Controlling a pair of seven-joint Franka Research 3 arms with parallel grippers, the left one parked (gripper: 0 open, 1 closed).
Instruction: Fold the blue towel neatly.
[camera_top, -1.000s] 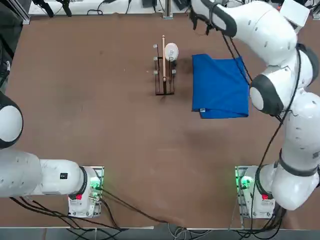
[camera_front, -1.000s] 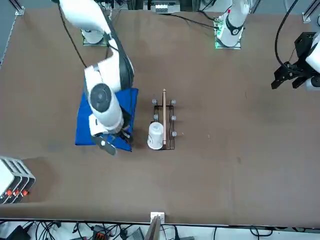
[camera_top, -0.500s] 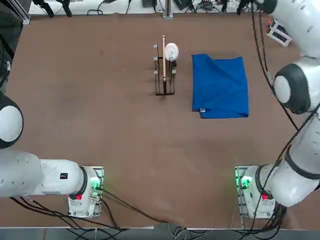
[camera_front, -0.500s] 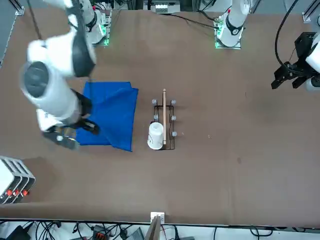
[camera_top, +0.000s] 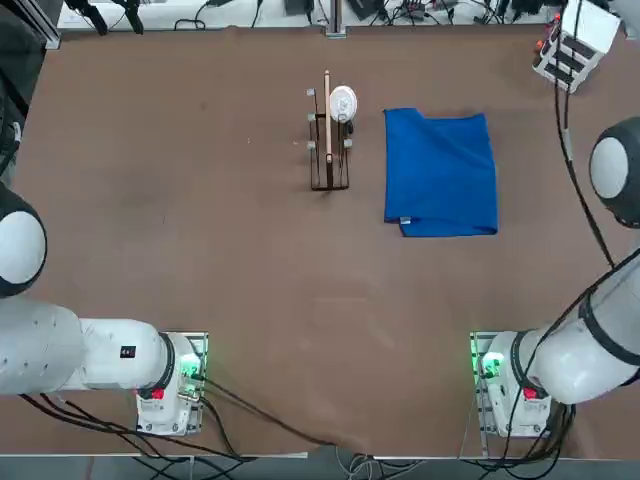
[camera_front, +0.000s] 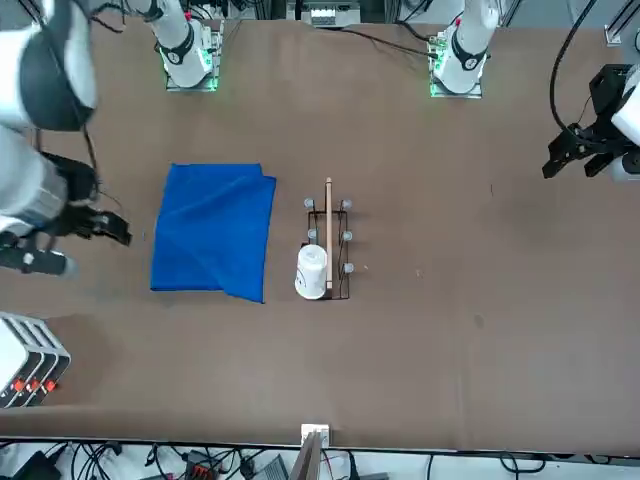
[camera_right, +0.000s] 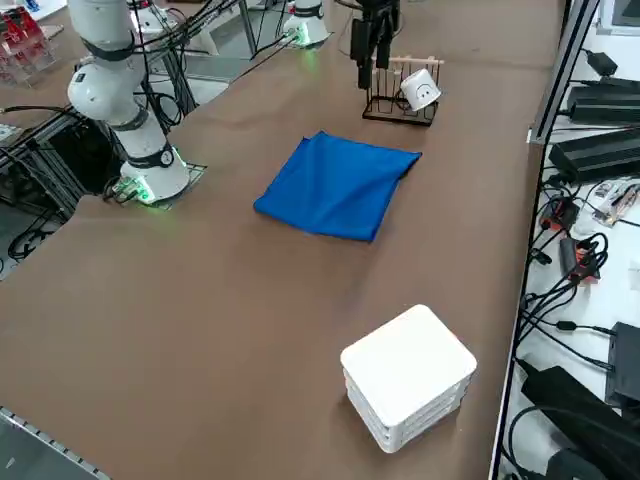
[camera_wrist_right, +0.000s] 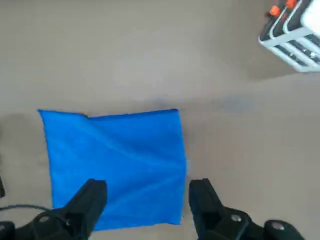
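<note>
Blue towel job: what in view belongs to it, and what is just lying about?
For the job:
- towel
- right pincer, open above the table

Just lying about:
- rack
- white cup
- white box

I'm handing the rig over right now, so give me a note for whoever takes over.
Right end effector: open and empty, raised over the table on the robot's right, off the towel.
Blue towel: flat on the table in a small, roughly rectangular shape, right of the wire rack with the white mug.
Done: towel looks folded, edges slightly uneven.
Left: probably nothing but a check of the edges, perhaps squaring them up.
</note>
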